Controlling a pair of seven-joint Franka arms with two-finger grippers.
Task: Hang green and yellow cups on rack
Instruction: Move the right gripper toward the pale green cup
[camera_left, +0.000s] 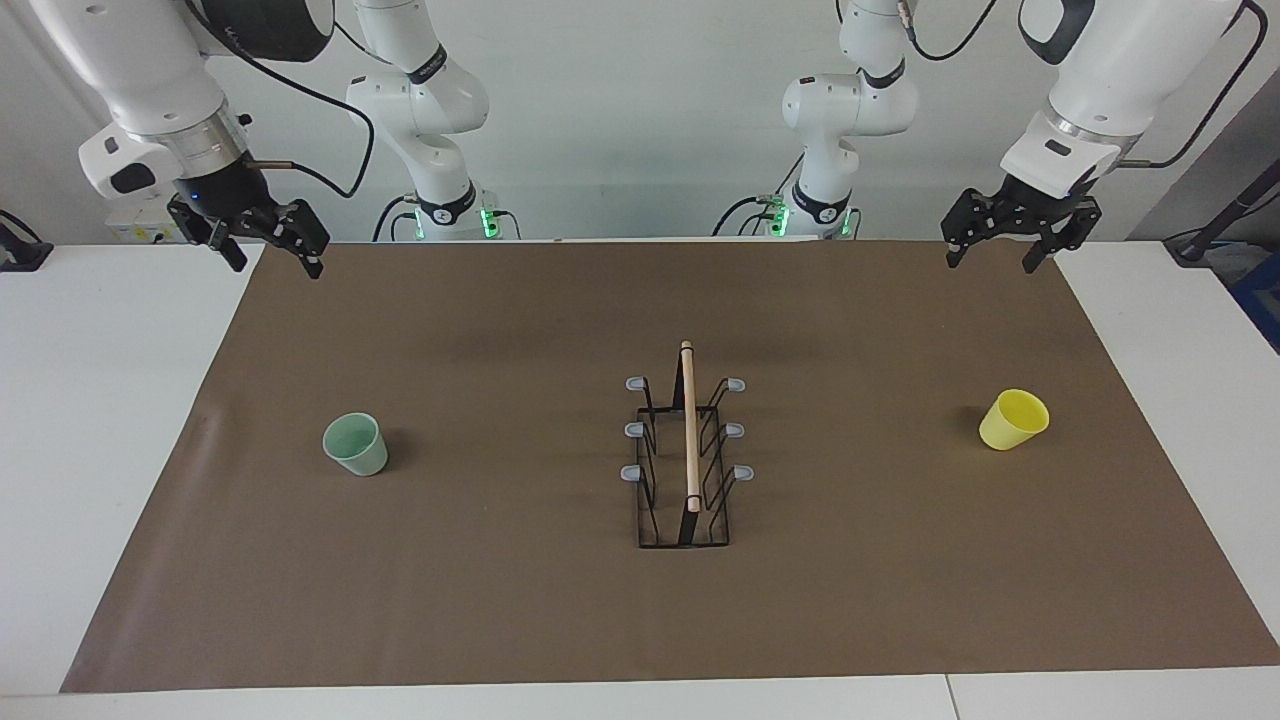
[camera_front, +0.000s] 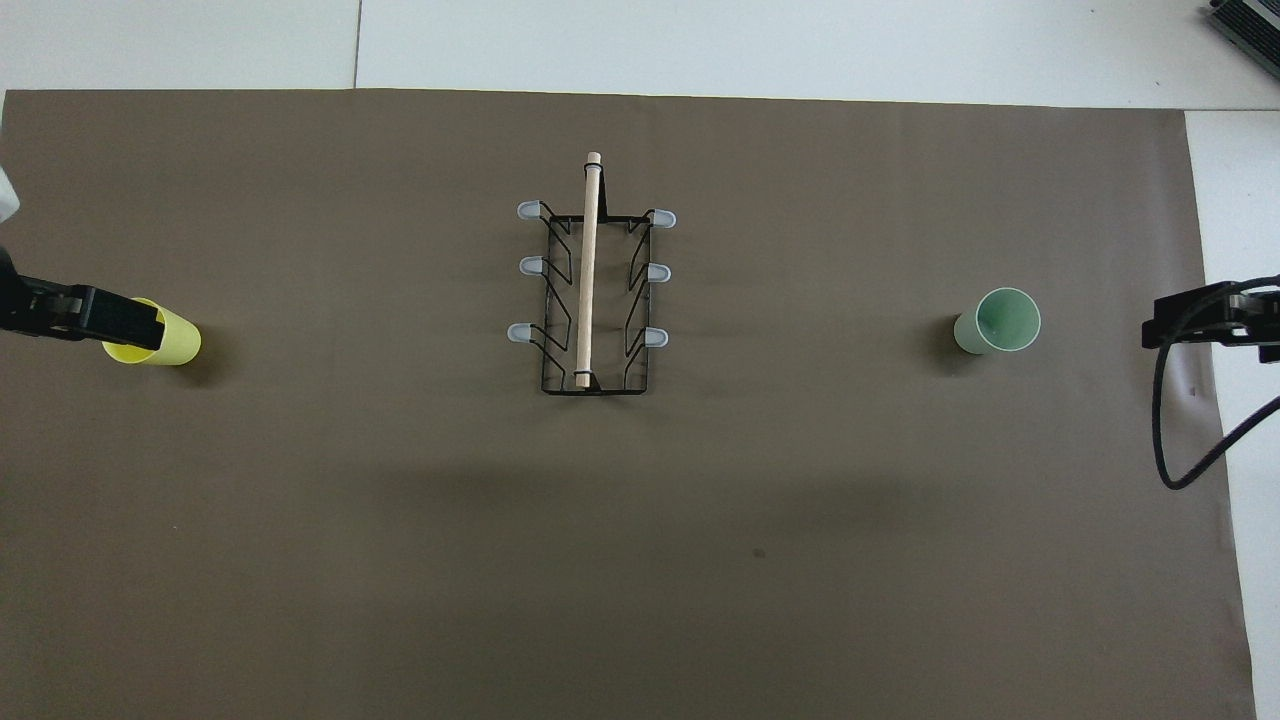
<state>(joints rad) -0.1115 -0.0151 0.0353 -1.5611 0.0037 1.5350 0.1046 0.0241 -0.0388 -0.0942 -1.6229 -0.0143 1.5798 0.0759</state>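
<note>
Black left gripper (camera_left: 1000, 250) & right gripper (camera_left: 268, 252) raised, open, apart.

**Brown sheet on a white table**

A brown paper sheet (camera_left: 500, 600) lies flat over most of the white table (camera_left: 90, 450), leaving bare white strips at both ends and along the edge farthest from the robots. A seam (camera_front: 357, 45) splits the tabletop into panels there. The sheet shows a faint crease near one end and a small dark speck (camera_front: 758, 552) on its nearer half. A black stand foot (camera_left: 20, 255) sits at one table corner, and dark, ridged gear (camera_front: 1250, 25) pokes in at another. A pale wall (camera_left: 640, 120) closes the scene.
</note>
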